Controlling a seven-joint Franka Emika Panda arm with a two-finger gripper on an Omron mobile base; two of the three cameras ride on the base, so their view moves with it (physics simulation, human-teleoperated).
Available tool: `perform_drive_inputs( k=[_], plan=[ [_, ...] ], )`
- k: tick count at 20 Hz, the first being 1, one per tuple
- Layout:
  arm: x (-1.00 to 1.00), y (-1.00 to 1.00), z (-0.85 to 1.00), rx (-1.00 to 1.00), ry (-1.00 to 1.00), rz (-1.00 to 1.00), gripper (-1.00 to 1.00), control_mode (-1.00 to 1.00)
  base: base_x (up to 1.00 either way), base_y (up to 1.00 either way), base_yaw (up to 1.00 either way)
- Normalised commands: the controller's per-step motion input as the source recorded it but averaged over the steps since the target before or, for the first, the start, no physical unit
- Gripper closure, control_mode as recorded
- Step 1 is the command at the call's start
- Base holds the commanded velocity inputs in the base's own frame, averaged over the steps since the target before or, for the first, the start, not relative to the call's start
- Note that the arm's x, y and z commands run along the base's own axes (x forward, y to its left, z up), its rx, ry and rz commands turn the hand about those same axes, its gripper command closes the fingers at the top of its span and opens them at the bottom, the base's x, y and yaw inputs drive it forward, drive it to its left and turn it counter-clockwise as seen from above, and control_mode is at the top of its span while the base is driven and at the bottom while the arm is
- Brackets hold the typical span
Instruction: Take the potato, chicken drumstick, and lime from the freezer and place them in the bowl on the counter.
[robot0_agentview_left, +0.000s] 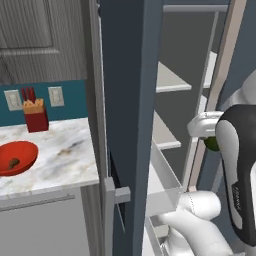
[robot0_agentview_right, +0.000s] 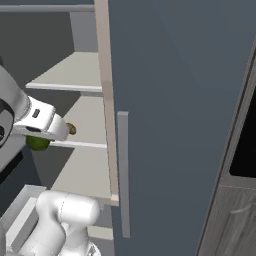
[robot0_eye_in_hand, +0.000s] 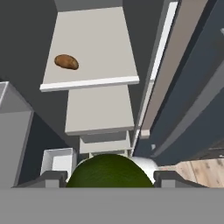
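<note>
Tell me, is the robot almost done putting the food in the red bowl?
Partly. A small brown piece, likely the chicken drumstick, already lies in the bowl on the counter. The gripper holds the lime now, beside the freezer. The potato sits on a shelf, still to fetch.

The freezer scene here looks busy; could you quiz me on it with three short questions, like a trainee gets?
1. True or false: the gripper is closed on the lime.
2. What lies alone on a pale shelf of the freezer? A potato, B spoon, C cup.
3. Fill in: a small brown piece already lies in the red ____ on the counter.

Key:
1. True.
2. A: the potato.
3. bowl; the piece looks like the chicken drumstick.
</note>
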Motion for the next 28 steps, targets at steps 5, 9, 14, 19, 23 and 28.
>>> perform_drive_inputs(
  k=[5,9,14,19,23,28],
  plan=[
    [0.0,0.0,0.0,0.0,0.0,0.0,1.0,1.0,-1.0,-0.19,0.0],
    [0.0,0.0,0.0,0.0,0.0,0.0,1.0,1.0,-1.0,-0.15,0.0],
    [0.0,0.0,0.0,0.0,0.0,0.0,1.0,1.0,-0.82,0.26,0.0],
    [0.0,0.0,0.0,0.0,0.0,0.0,1.0,1.0,-0.17,0.98,0.0],
    [0.0,0.0,0.0,0.0,0.0,0.0,1.0,1.0,0.0,1.0,0.0],
    [0.0,0.0,0.0,0.0,0.0,0.0,1.0,1.0,0.1,1.0,0.0]
  ],
)
